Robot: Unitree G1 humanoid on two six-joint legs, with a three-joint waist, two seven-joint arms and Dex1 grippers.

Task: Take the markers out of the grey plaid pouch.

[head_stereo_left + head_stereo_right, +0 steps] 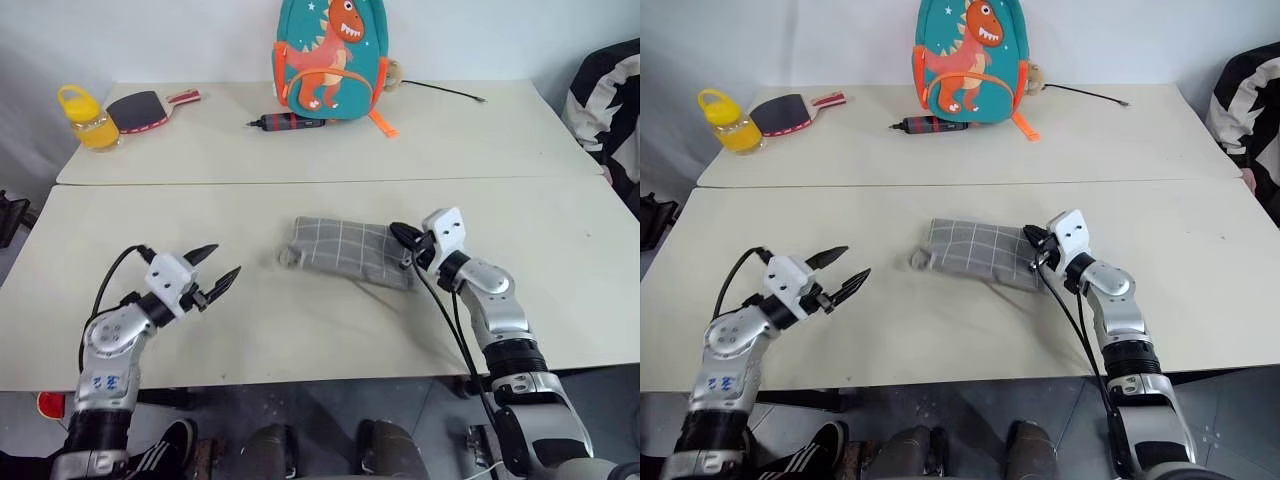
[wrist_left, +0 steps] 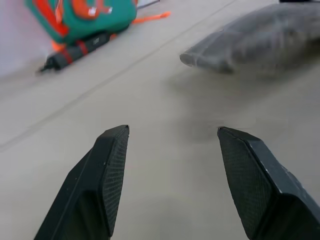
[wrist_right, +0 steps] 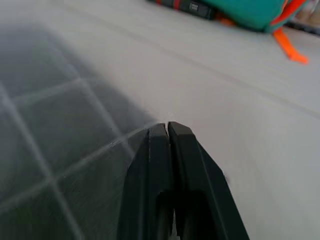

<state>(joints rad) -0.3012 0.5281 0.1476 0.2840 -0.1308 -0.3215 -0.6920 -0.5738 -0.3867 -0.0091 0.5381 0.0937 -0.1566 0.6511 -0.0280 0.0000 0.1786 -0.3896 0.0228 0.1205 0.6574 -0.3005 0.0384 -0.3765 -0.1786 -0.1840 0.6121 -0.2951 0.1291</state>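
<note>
Getting the pouch open

The grey plaid pouch [image 1: 348, 251] is held just above mid-desk; the right gripper [image 1: 404, 238], pinched shut, is at its end (maybe the zip), the left gripper [image 1: 216, 269] moves in half open, and unzipping comes next.

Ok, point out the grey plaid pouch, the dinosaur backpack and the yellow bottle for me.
grey plaid pouch [image 1: 345, 250]: left eye view, middle of its checked fabric.
dinosaur backpack [image 1: 331, 55]: left eye view, on the orange dinosaur print on its front.
yellow bottle [image 1: 92, 127]: left eye view, on its amber body below the cap.
</note>
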